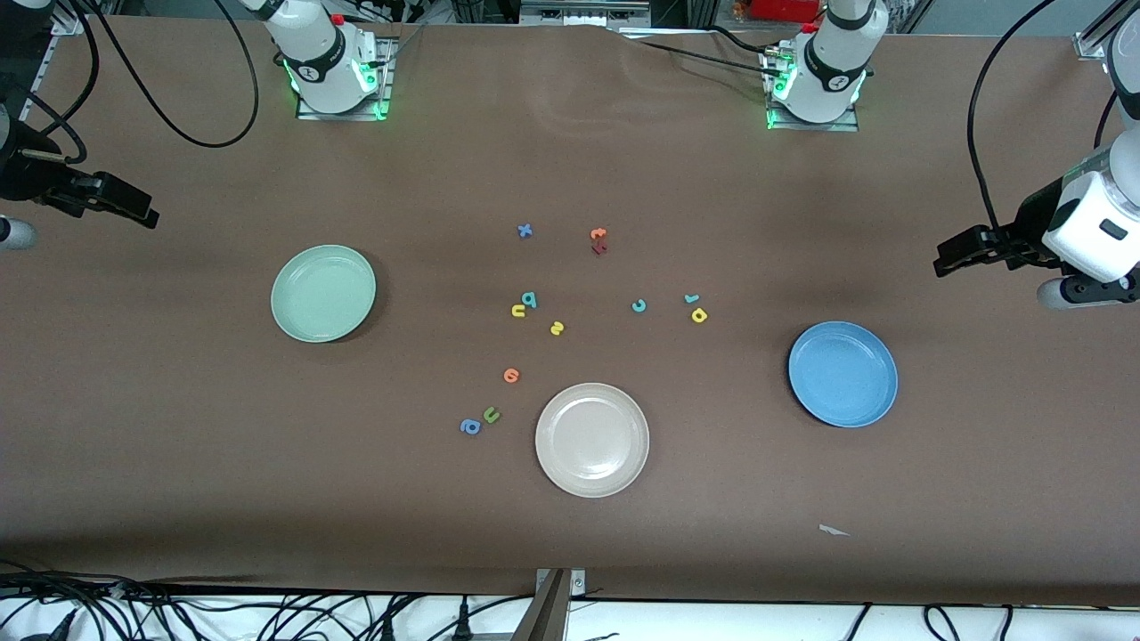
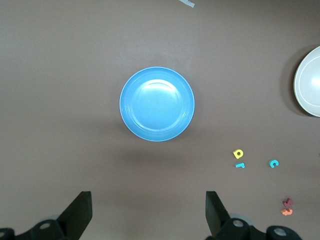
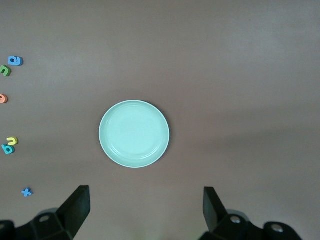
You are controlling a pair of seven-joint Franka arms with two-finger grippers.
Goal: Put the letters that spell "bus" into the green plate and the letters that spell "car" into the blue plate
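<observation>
The green plate lies bare toward the right arm's end, the blue plate bare toward the left arm's end. Between them lie the teal b, yellow u and yellow s, then the teal c, teal r and yellow a. My left gripper hangs open, high up beside the blue plate. My right gripper hangs open, high up beside the green plate. Neither holds anything.
A cream-white plate lies nearest the front camera. Beside it are an orange e, a green u and a blue a. A blue x and two reddish letters lie farther back.
</observation>
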